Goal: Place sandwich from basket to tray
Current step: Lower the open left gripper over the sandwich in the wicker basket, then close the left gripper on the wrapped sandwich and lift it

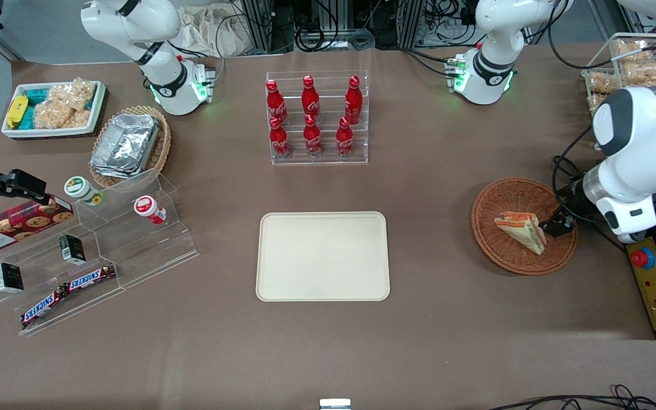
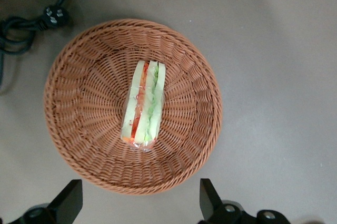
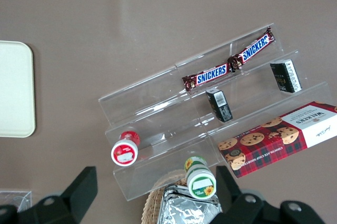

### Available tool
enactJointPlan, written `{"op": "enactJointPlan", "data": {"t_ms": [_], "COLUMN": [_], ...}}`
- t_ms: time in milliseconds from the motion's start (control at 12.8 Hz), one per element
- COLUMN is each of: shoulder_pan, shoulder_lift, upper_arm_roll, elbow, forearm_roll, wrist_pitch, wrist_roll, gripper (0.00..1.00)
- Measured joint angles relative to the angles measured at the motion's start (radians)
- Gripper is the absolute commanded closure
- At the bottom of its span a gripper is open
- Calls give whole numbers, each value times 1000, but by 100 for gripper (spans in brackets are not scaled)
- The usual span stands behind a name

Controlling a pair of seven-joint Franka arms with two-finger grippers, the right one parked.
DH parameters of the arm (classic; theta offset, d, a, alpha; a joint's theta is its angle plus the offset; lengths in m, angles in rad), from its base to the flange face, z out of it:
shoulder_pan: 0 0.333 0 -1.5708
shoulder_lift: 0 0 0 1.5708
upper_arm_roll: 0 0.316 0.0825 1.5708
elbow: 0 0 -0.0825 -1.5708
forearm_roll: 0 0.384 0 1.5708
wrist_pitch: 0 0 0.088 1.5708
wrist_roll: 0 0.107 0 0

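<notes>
- My hand (image 2: 137, 205) hovers above the basket (image 2: 73, 66), fingers (image 2: 67, 200) spread wide and holding nothing; in the wrist view both fingertips sit just outside the rim.
- The sandwich (image 1: 523, 229) lies in the basket (image 1: 504, 196), a wedge on its side, its orange-red and green layers showing along the cut edge (image 2: 144, 105).
- The basket rests on the brown bench (image 1: 430, 336) toward the working arm's end.
- The tray (image 1: 323, 255) lies flat mid-bench, well apart from the basket, with nothing on it.
- A clear rack of red bottles (image 1: 314, 117) stands farther from the front camera than the tray.
</notes>
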Motion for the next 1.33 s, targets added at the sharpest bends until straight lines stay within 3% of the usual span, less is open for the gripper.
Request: {"op": "enactJointPlan", "data": {"t_ms": [549,863,1333], "shoulder_pan": [0,0,1], "shoulder_lift": [99,110,119], "upper_arm_roll": [4,13,34], "elbow": [-33,-126,-155], "forearm_roll": [3,9,11], "wrist_pitch": [92,231,279], "wrist_roll": [-39,-41,-41], "gripper": [0,0,0]}}
